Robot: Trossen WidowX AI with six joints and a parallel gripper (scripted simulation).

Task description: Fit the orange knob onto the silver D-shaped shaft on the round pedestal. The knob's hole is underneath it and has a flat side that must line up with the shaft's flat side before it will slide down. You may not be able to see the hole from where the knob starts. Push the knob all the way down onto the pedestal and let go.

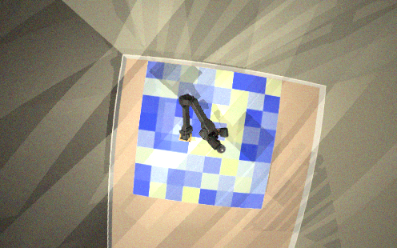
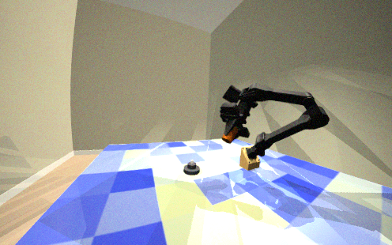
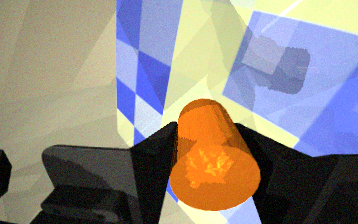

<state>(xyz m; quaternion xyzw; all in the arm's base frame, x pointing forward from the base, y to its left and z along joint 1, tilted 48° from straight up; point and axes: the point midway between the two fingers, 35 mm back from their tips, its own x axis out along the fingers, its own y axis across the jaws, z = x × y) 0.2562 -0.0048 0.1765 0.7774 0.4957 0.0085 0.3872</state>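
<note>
Nearest, the pedestal [image 1: 222, 149] [image 2: 191, 170] stands well inside the tabletop's [image 1: 158, 174] [image 2: 130, 209] edges, with open room around it. Beyond, the fingers [image 2: 242, 131], partly open, grip the tilted knob [image 2: 229, 136] [image 3: 212, 165] in midair.

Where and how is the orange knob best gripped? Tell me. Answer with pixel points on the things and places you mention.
By the sides of its round barrel, a finger [image 3: 150, 170] on each side, as the gripper [image 2: 233, 134] [image 3: 204, 127] holds the orange knob [image 2: 228, 137] [image 3: 205, 125]. Approaching from the top end should leave its underside hole free.

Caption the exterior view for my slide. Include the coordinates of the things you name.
WidowX AI gripper [image 2: 234, 133] holding a tilted orange knob [image 2: 228, 138] above the mat, round pedestal [image 2: 191, 171] nearby.
</note>
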